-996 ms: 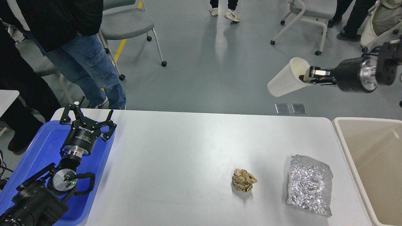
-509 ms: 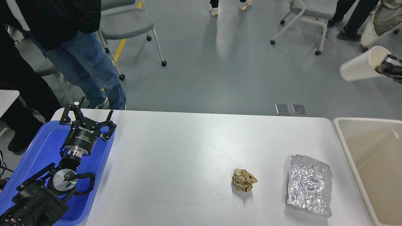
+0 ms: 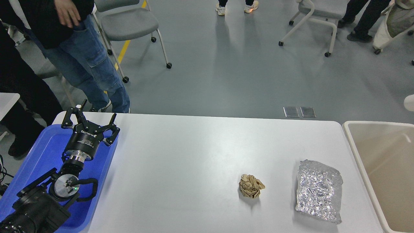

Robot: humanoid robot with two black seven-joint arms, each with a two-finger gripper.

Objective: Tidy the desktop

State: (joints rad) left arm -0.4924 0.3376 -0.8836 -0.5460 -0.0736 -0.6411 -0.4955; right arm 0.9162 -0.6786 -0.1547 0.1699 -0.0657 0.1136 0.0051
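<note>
Here my left gripper [image 3: 90, 119] hangs over the far part of the blue tray [image 3: 38, 152], with its two black fingers [image 3: 69, 118] spread wide and nothing between them. It touches no object that I can make out; whether it rests on the tray or floats above it I cannot tell. The arm behind it runs back to the lower left corner, where a small green light glows on a round metal joint. My right gripper is out of the picture altogether, so I can say nothing about its fingers. Only a small pale rounded shape [image 3: 409, 103] shows at the right edge, above the beige bin [image 3: 352, 142], and I cannot tell what it is.

The desktop [image 3: 181, 168] lies straight in front of me, a wide, matte white slab with rounded far corners, filling the lower half of the view between the tray on its left and the bin at its right end. Most of its surface is bare and gives back a soft sheen from the room light. Toward the near right sit two things, well apart from my left gripper: a crumpled ball of brown paper [image 3: 251, 185], and, near it on the right, a flat, wrinkled silver foil bag [image 3: 318, 195] lying close to the edge beside the bin. Beyond the desktop is grey floor with wheeled grey chairs [image 3: 129, 22] and people's legs, one in blue jeans [image 3: 93, 71] standing near the far left corner.
</note>
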